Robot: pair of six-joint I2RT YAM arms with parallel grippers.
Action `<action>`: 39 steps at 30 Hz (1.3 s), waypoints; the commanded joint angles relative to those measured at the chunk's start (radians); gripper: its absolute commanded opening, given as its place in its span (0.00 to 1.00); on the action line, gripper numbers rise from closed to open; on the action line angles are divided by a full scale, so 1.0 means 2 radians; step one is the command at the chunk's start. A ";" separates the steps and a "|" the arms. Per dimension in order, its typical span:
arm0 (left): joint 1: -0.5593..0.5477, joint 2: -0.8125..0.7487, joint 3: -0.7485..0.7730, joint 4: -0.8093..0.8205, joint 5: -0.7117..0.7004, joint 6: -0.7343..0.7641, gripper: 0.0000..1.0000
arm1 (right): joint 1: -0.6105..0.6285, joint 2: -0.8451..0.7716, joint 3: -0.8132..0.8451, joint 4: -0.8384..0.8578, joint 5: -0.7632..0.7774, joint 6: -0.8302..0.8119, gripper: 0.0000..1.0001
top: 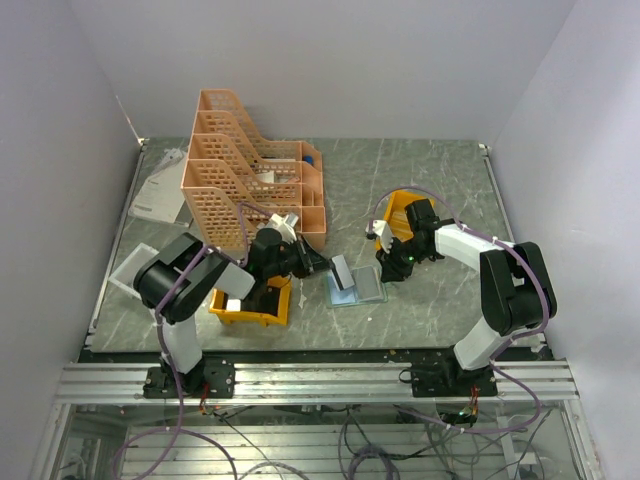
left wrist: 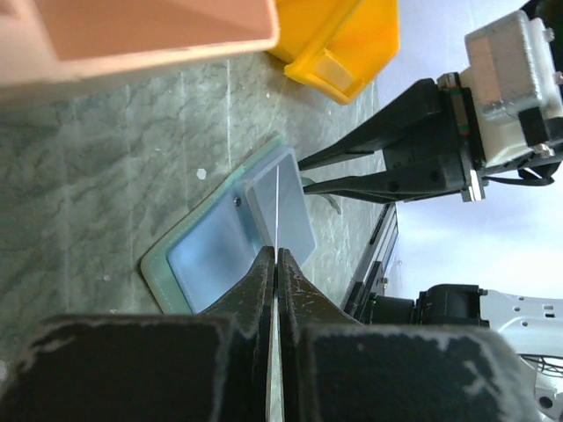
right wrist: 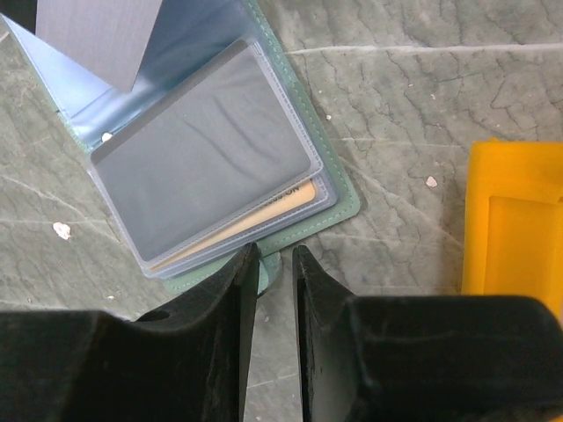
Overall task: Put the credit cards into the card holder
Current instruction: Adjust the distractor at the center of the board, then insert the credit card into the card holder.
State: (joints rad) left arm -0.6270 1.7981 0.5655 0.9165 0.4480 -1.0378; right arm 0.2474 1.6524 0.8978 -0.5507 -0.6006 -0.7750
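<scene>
My left tool (left wrist: 274, 255) is pinched shut on a credit card (top: 343, 270) just beyond its tips, over the open card holder (right wrist: 343, 207); my right tool (right wrist: 274, 255), slightly parted, is at the holder's right edge.

Tan card (right wrist: 257, 215) mostly hidden under sleeves (right wrist: 202, 149); grey sheet (right wrist: 97, 35), likely card, cropped at top.

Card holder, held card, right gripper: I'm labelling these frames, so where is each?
card holder (right wrist: 211, 149): right wrist view, on its top clear sleeve.
credit card (right wrist: 97, 35): right wrist view, on its grey flat face.
right gripper (right wrist: 274, 251): right wrist view, midway between its fingertips.
</scene>
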 commanded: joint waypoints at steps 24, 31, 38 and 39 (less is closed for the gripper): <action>-0.027 0.015 0.000 0.047 0.001 -0.011 0.07 | 0.003 0.011 0.013 -0.009 0.003 -0.003 0.24; -0.029 0.041 0.008 0.063 0.003 -0.021 0.07 | 0.003 0.011 0.012 -0.009 0.005 -0.003 0.24; -0.033 0.057 0.008 0.065 0.003 -0.022 0.07 | 0.003 0.012 0.013 -0.009 0.005 -0.003 0.24; -0.035 0.060 0.009 0.066 0.002 -0.022 0.07 | 0.003 0.011 0.013 -0.009 0.005 -0.003 0.24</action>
State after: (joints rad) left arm -0.6811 1.8874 0.5621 1.0054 0.4511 -1.0897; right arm 0.2485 1.6653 0.9054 -0.5522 -0.5934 -0.7750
